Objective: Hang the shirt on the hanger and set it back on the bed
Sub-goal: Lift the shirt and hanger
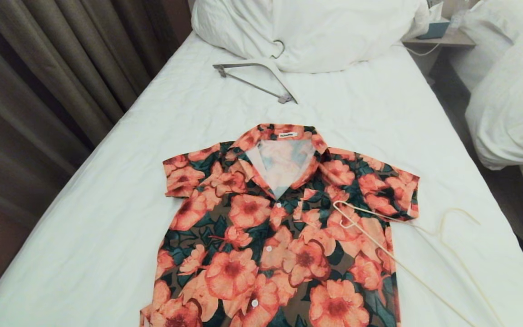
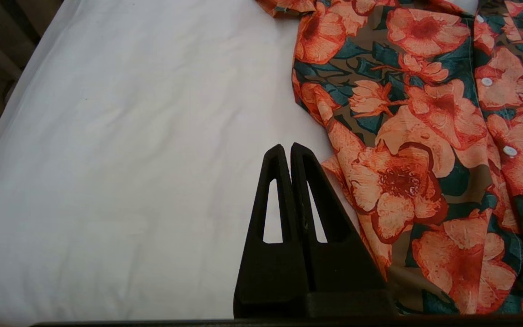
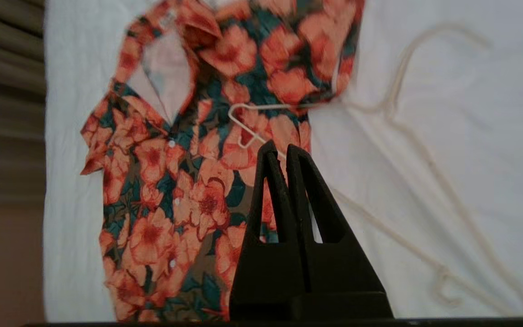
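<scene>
Fingers (image 2: 284,156) of the left gripper (image 2: 287,152) pressed together, empty, above the sheet beside the shirt (image 1: 279,231); right gripper (image 3: 282,152) likewise closed, empty, over the shirt. Bed (image 1: 107,181): white sheet, pillows (image 1: 307,27) at its head. Shirt: flat, buttoned, mid-bed, collar toward the pillows. Hanger (image 1: 402,261): cream wire, one end on the shirt, the rest toward the bed's right edge. Grey hanger (image 1: 257,79): by the pillows.

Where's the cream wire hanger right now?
Head view: the hanger lies on the bed, robot's right, one end overlapping the shirt below its sleeve.
</scene>
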